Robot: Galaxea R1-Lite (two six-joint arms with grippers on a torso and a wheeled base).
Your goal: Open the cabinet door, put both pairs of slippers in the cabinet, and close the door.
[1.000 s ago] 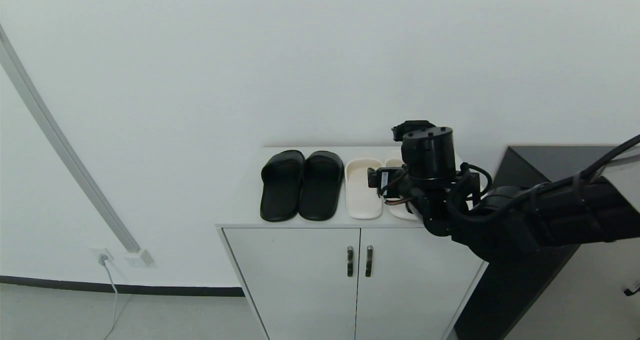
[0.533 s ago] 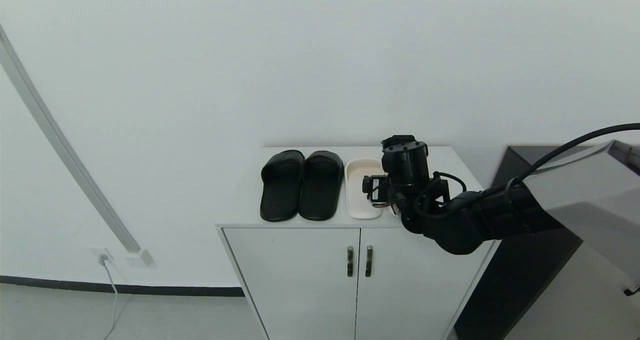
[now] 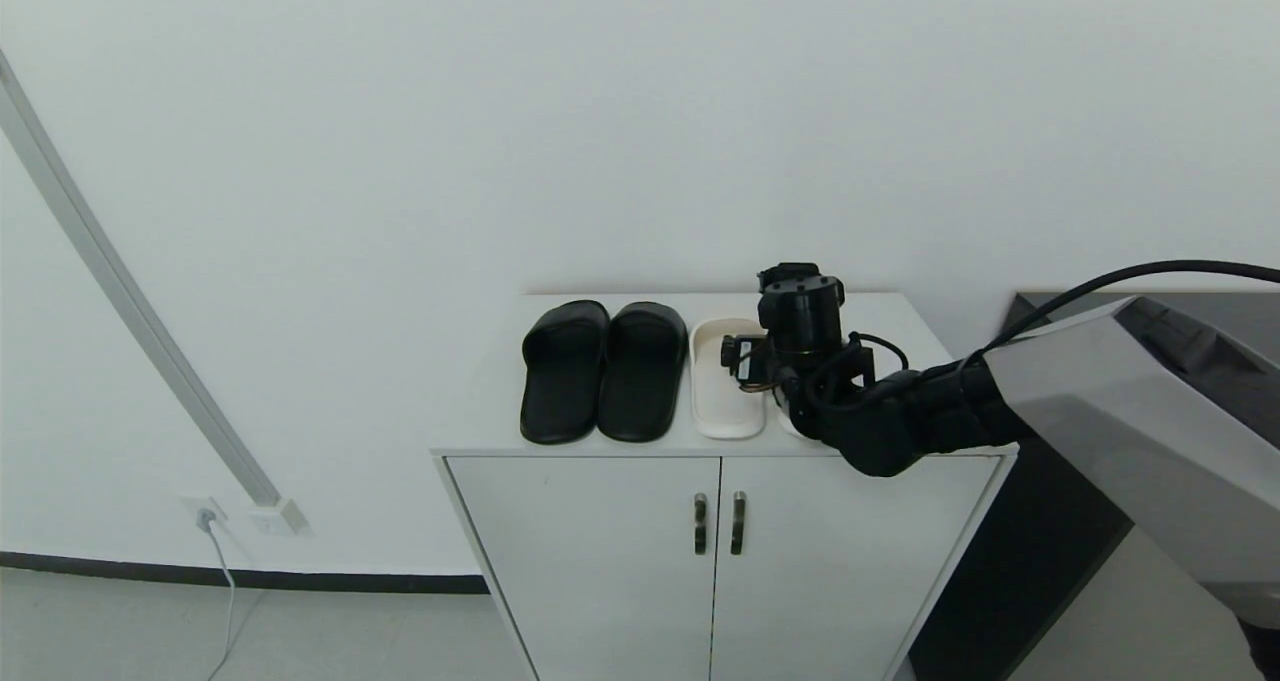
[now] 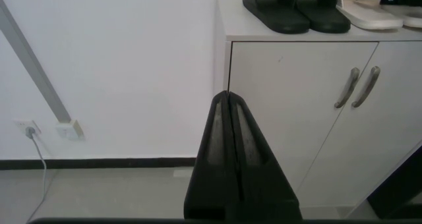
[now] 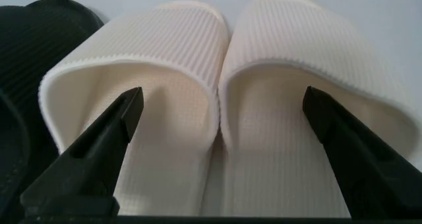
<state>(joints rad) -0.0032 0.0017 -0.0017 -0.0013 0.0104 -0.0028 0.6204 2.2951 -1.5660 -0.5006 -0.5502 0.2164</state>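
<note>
Head view: black slippers (image 3: 600,371) lie just left of the white slippers (image 3: 725,391) atop the cabinet (image 3: 495,406), whose doors (image 3: 600,561) are shut. The right arm hides part of the white pair. Toes point at the wall (image 3: 600,111), long axes front to back. The right gripper (image 5: 221,105) hangs over the white pair with its fingers spread wide; the left gripper (image 4: 229,102) is pressed together.

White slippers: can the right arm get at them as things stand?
Probably yes. The right gripper is open and sits just short of the white slippers on the cabinet top, nothing between them.

White cabinet top (image 3: 488,419) with black slippers (image 3: 600,376) beside white slippers (image 3: 725,393)
</note>
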